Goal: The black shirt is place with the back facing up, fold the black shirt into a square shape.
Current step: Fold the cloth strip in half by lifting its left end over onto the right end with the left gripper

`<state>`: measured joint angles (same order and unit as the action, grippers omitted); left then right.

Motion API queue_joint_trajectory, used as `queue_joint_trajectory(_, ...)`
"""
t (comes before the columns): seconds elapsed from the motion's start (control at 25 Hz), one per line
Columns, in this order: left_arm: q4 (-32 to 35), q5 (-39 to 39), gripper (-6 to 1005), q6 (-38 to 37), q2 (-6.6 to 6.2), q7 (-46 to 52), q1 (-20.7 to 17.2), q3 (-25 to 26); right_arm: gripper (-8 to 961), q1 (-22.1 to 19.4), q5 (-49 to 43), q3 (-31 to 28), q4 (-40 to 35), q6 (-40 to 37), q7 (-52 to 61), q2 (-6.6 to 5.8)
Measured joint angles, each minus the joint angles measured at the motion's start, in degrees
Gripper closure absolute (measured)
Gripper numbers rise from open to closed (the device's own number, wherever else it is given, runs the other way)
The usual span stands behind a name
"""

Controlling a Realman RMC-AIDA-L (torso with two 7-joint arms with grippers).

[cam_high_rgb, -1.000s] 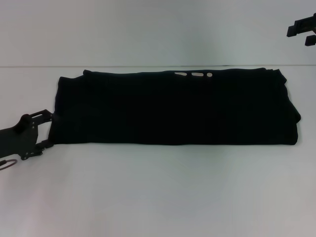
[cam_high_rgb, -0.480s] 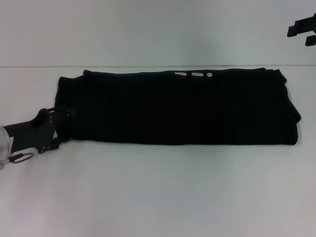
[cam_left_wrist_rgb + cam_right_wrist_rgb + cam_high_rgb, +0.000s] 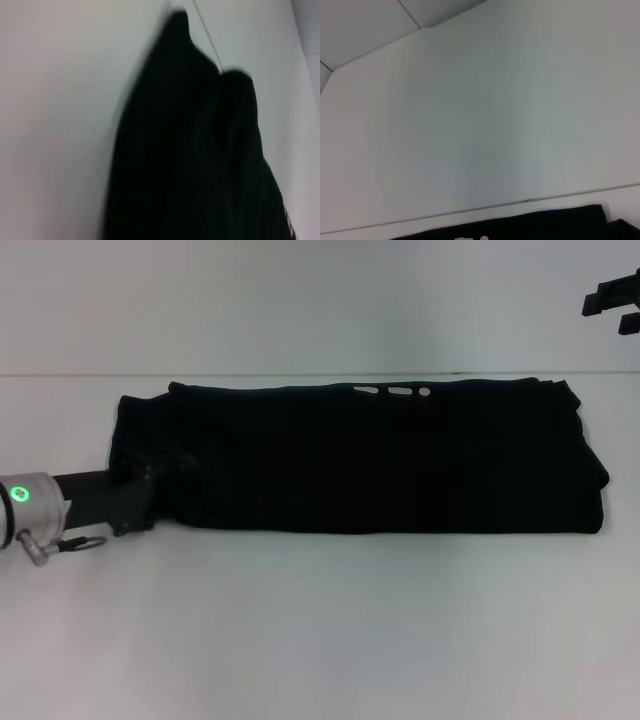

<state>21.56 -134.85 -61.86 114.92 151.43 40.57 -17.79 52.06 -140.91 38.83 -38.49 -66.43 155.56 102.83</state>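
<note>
My left gripper (image 3: 140,498) sits at the black shirt's (image 3: 360,460) left end; finger state unclear. Right gripper (image 3: 612,300) parked high.

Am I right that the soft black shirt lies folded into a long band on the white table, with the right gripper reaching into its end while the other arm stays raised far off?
Not quite: it is the left gripper that reaches into the end of the soft black shirt, as the head view shows. The right gripper is the one raised far off. The shirt does lie as a long band on the white table.
</note>
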Motion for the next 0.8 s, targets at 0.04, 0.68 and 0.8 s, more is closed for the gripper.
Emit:
queue_joint_trajectory(0.04, 0.0, 0.0, 257, 0.0, 0.0, 0.0, 0.0, 0.0, 293, -0.06, 0.03, -0.03, 0.0, -0.07, 0.0, 0.0)
queue_joint_trajectory(0.68, 0.27, 10.23, 276, -2.54, 0.96, -10.03, -2.06, 2.19, 294, -0.41, 0.12, -0.24, 0.06, -0.62, 0.0, 0.0)
queue_joint_trajectory(0.8, 0.27, 9.78, 280, -2.64, 0.95, -8.32, -3.27, 1.82, 294, -0.73, 0.41, -0.25, 0.04, -0.69, 0.01, 0.02)
